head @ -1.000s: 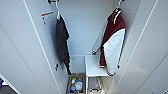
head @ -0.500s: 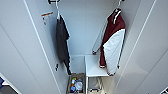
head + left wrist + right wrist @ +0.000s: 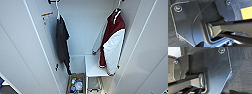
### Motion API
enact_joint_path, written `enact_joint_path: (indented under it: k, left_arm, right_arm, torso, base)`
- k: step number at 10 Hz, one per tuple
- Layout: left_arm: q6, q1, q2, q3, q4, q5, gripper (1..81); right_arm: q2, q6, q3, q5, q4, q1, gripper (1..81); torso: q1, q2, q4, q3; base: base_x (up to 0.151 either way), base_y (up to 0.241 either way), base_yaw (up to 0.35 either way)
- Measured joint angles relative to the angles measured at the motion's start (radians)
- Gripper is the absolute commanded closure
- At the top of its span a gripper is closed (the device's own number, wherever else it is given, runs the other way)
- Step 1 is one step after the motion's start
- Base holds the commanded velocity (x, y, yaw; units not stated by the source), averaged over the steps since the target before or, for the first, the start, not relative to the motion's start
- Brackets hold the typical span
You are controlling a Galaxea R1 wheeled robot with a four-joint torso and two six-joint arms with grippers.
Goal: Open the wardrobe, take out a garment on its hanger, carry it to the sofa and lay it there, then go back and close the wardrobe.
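The wardrobe [image 3: 82, 32] stands open, its white doors swung wide to either side. Up at the top a dark rail [image 3: 51, 1] carries 2 hangers: on the left a white one bearing a dark shirt [image 3: 62, 42], on the right the hanger [image 3: 118, 5] with the maroon, white-sleeved garment [image 3: 112, 42] hanging from it. Lower down on the right a white shelf [image 3: 91, 66] juts out, the jacket's hem hanging just at its edge. On the wardrobe's bottom, left of the shelf, sits a box [image 3: 75, 85] of mixed small items.
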Motion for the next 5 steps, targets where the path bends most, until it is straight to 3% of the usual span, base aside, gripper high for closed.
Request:
enact_joint_path:
  k: [5]
  left_arm:
    - [-0.023, 0.054, 0.009, 0.001, 0.000, -0.006, 1.0]
  right_arm:
    - [0.085, -0.003, -0.063, -0.013, 0.001, -0.033, 1.0]
  torso:
    - [-0.001, 0.000, 0.000, 0.000]
  base:
    - [0.000, 0.000, 0.000]
